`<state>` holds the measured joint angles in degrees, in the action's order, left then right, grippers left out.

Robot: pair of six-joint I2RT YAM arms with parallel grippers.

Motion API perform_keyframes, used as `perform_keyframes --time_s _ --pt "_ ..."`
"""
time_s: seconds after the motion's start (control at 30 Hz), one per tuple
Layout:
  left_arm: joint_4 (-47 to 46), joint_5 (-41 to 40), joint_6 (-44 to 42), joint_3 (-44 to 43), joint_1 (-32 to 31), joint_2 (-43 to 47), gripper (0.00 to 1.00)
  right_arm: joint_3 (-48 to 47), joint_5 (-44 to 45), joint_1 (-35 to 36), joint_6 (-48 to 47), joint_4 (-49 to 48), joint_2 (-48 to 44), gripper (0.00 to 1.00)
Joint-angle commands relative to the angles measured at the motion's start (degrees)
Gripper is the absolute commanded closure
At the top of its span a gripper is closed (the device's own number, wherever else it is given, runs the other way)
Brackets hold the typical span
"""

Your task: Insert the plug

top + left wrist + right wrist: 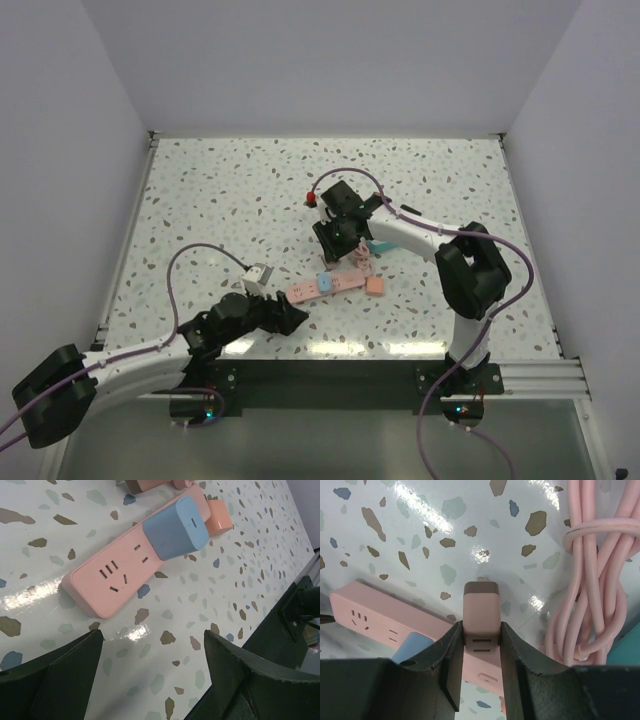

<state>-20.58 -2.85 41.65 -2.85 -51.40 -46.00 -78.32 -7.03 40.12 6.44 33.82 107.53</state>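
Note:
The plug (480, 610), a pale pinkish-white block with two slots on its face, is clamped between the fingers of my right gripper (481, 627). It hangs just behind the pink power strip (375, 607), near the strip's middle. A blue adapter (175, 527) sits plugged into the middle of the strip (107, 587), whose near sockets are bare. My left gripper (152, 635) stands open, low over the table, just short of the strip's near end, with nothing between its fingers. From above, the right gripper (350, 250) covers most of the plug.
A small pink-orange block (220, 522) lies at the strip's right end. The strip's coiled pink cable (600, 580) lies to the right of the plug. A teal object (380, 245) sits under the right arm. The table's metal front rail (520, 378) runs along the near edge.

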Motion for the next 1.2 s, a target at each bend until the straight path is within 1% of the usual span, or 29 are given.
perform_keyframes --time_s 0.0,0.13,0.37,0.47,0.5,0.7,0.8,0.93,1.0,1.07,1.1,1.17 --pt "-7.18 1.88 2.3 0.74 -1.6 -3.29 0.13 -1.13 -0.09 -0.13 0.68 -0.69 -0.3 1.0" --pt "-10.97 2.06 2.38 0.48 -2.3 -7.52 0.13 -0.6 -0.18 -0.13 0.68 -0.95 -0.65 1.0" --pt "-17.91 -0.39 1.77 -0.57 -2.3 -13.06 0.1 1.33 0.87 -0.13 0.6 -0.6 -2.14 1.0" --pt "-22.04 -0.84 1.42 -1.36 -2.22 -17.1 0.09 2.38 2.72 -0.13 0.24 0.28 -2.85 1.0" --pt "-24.83 -0.84 1.42 -1.45 -2.22 -19.28 0.09 2.73 3.07 -0.13 0.07 0.54 -3.2 1.0" --pt "-30.39 -0.75 0.36 -4.88 -1.87 -27.9 0.07 5.81 6.85 -1.27 -0.2 1.51 -7.41 1.0" --pt "-31.71 -0.05 0.28 -5.67 -0.46 -29.84 0.07 7.3 8.43 -2.06 -0.37 2.56 -9.43 1.0" --pt "-32.07 2.32 -0.6 -5.32 5.33 -30.47 0.07 10.03 7.21 -2.24 -0.46 2.74 -10.58 1.0" --pt "-32.24 2.59 -1.48 -5.32 8.4 -30.38 0.07 12.05 4.66 -2.24 -0.37 2.13 -10.76 1.0" --pt "-32.07 2.59 -3.14 -6.11 9.56 -30.73 0.06 13.71 2.91 -2.15 -0.28 0.99 -10.5 1.0" --pt "-31.55 3.81 -3.67 -6.72 10.34 -31.34 0.06 14.25 0.2 -2.15 -0.28 0.55 -10.32 1.0" --pt "-31.19 4.08 -4.9 -8.92 10.79 -32.4 0.06 15.56 -2.1 -1.71 -0.28 -0.6 -9.88 1.0"
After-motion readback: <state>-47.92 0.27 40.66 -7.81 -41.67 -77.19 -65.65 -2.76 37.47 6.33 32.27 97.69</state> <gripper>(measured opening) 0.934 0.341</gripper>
